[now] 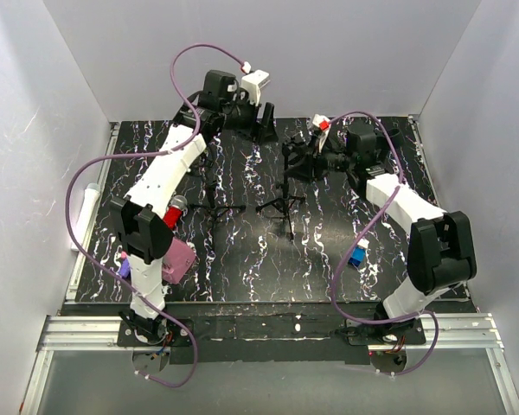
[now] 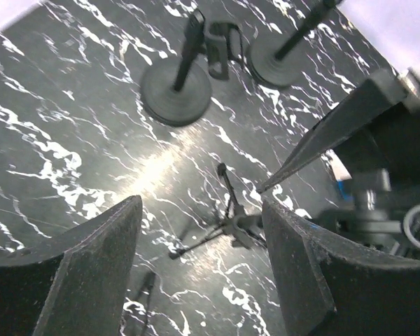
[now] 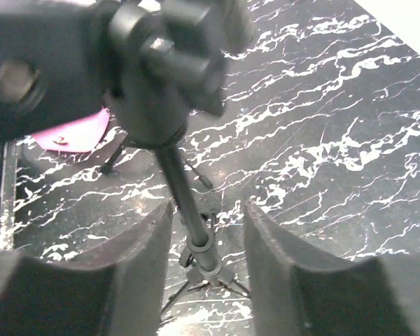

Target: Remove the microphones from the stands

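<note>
Straddling stand (image 3: 178, 182) pole, right claw (image 3: 208, 213) spread, stand head blurred, cropped

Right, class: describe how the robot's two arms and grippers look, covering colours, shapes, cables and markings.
The left arm and right arm share boxy white links and chunky black joints. A thin purple cable loops along each, ending in a red-and-white connector near the wrist. The left gripper and right gripper each have two broad matte-black fingers. No markings are legible.

Illumination bright, even, from overhead; shadows faint. Left wrist view shows a white glare patch on the glossy tabletop (image 2: 154, 171). Right wrist view: stand head (image 3: 161, 77) near lens, heavily defocused.
</note>
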